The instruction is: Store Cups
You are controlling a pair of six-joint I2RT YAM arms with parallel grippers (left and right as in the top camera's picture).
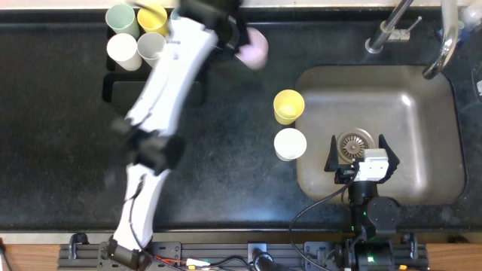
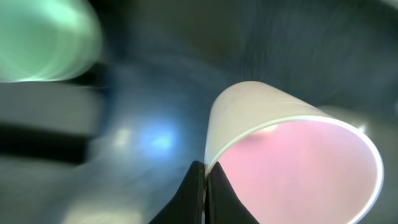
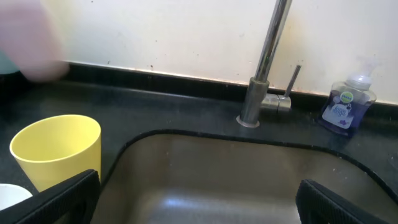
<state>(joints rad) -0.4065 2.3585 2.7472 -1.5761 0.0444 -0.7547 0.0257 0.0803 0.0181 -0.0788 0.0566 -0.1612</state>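
Pink cup, pinched tight by its rim in the left gripper, hangs tilted well left of the sink, just sink-side of the stored cups. A yellow cup and white cup stand at the sink's left rim, nearer the wide-spread, empty right gripper.
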